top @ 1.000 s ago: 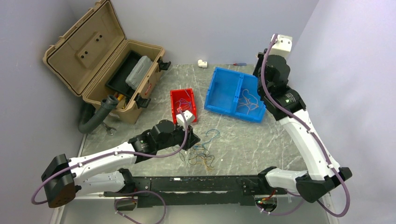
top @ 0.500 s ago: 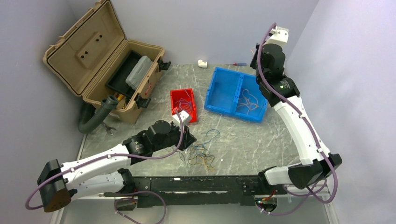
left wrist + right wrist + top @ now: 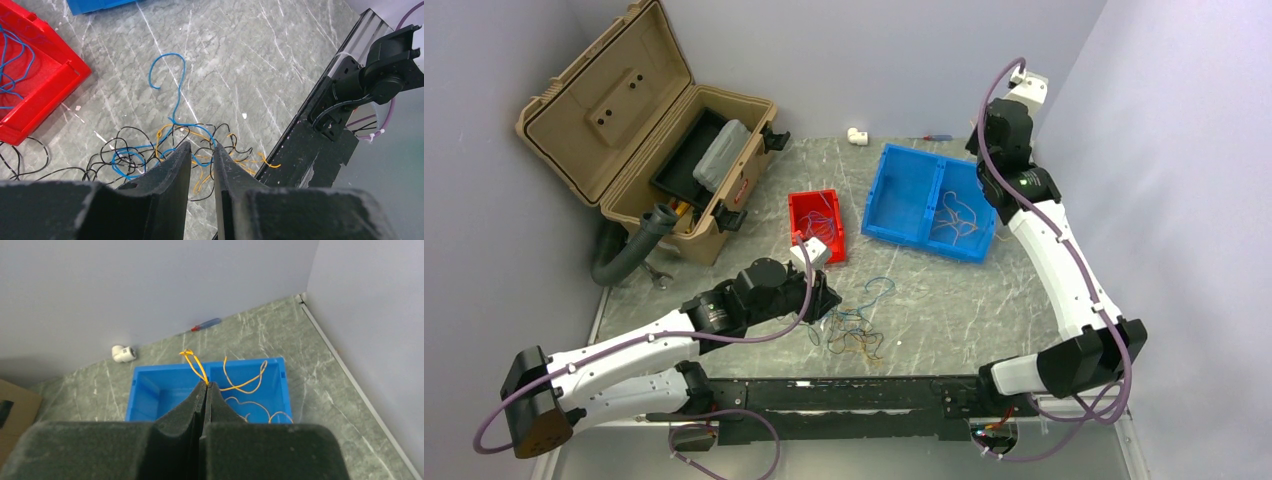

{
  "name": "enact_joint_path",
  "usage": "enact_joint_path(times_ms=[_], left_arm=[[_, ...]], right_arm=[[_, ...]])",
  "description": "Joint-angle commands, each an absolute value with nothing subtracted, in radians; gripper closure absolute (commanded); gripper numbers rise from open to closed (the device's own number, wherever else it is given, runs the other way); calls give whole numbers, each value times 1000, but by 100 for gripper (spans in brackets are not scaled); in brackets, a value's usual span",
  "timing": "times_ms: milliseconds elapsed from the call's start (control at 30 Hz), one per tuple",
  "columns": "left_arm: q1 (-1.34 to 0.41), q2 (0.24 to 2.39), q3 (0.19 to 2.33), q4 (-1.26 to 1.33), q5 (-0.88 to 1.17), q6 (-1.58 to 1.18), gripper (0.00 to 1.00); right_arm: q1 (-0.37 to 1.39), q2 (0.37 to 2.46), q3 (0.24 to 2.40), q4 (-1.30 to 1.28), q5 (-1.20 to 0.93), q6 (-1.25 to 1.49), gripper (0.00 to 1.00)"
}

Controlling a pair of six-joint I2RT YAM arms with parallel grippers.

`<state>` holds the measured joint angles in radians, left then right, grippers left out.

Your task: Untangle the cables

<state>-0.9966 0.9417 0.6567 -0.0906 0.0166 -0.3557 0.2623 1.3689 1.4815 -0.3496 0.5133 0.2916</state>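
**A:** Your right hand [image 3: 206, 385] is pinching an orange cable [image 3: 196, 364] above the blue bin [image 3: 150, 390]. Let go too early and it could be dropping outside.

**B:** And the left?

**A:** Your left hand [image 3: 201, 150], narrowly parted, is hovering over the cables [image 3: 150, 147] tangled on the tabletop [image 3: 260, 60]. Closing there risks dragging several at once. Its fingers are hiding the middle strands.

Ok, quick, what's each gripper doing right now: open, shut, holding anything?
Left gripper: slightly open above the tangled cables, nothing visibly gripped.
Right gripper: shut on an orange cable, above the blue bin.
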Motion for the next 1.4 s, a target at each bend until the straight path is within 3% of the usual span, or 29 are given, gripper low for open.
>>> enact_joint_path(times_ms=[0,333,1367], left_arm=[[-1002,927,703,-80,3,-341,72],[-1002,922,703,-74,3,-346,72],[-1002,875,676,-94,3,-344,72]], right_arm=[[259,1366,1609,-315,477,299,100],[259,1360,1681,-317,449,317,100],[63,1334,1125,-226,319,577,100]])
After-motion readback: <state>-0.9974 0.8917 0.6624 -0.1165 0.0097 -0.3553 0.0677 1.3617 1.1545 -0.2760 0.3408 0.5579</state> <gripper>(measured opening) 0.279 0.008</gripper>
